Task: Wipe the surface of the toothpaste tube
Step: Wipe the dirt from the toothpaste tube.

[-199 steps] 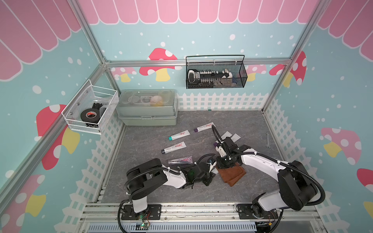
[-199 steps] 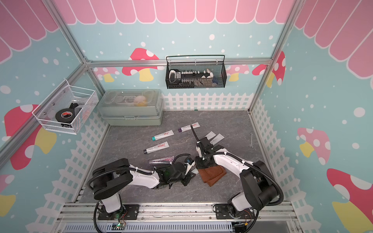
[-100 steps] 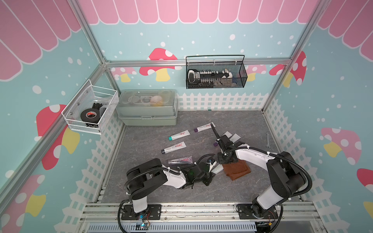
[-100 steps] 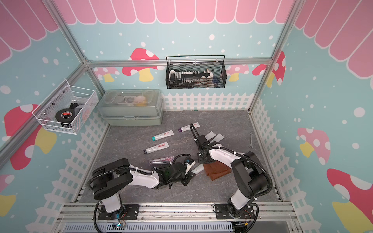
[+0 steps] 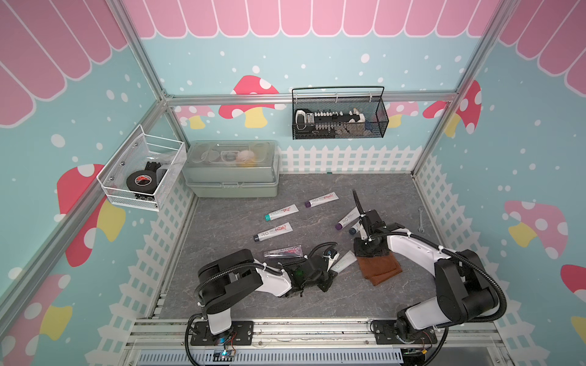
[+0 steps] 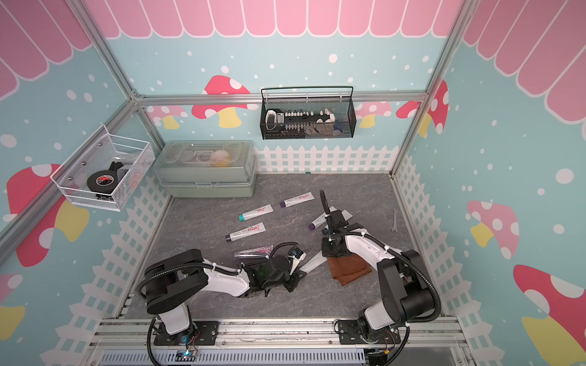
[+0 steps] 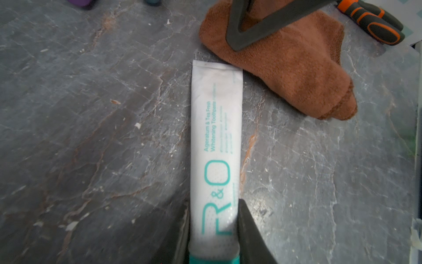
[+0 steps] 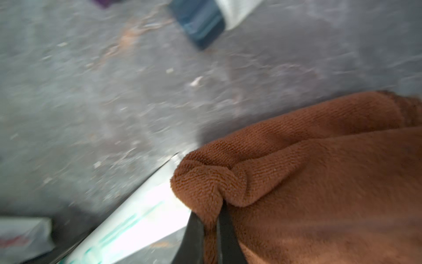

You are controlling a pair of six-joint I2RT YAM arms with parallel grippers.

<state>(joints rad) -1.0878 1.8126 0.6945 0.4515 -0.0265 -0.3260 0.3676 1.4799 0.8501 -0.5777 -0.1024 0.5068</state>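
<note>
Toothpaste tube (image 7: 215,137) position: flat on the grey table (image 7: 91,114), front centre between my arms, with its teal cap (image 7: 214,259) toward my left arm and its crimped tail toward my right.

My left gripper (image 7: 213,214) is clamped across the tube just above the cap, one finger on each long edge. This hold has not changed over the last second, so the tube has stayed anchored.

The brown cloth (image 7: 285,64) has moved. One second ago it sat further left, at or over the tail section. I have since dragged it rightward, and it now lies on the table past the crimp with only its edge touching the tail corner. In a top view the white body (image 5: 345,262) shows uncovered from my left fingers to the tail.

My right gripper (image 8: 211,228) is pinched shut on a gathered fold at the cloth's leading edge. The right wrist view is smeared, which suggests the arm is in motion.

Assessment: one cap-to-tail stroke appears to have run off the end. The band under my left fingers and the underside are probably unwiped. A return pass would be needed for further coverage.
</note>
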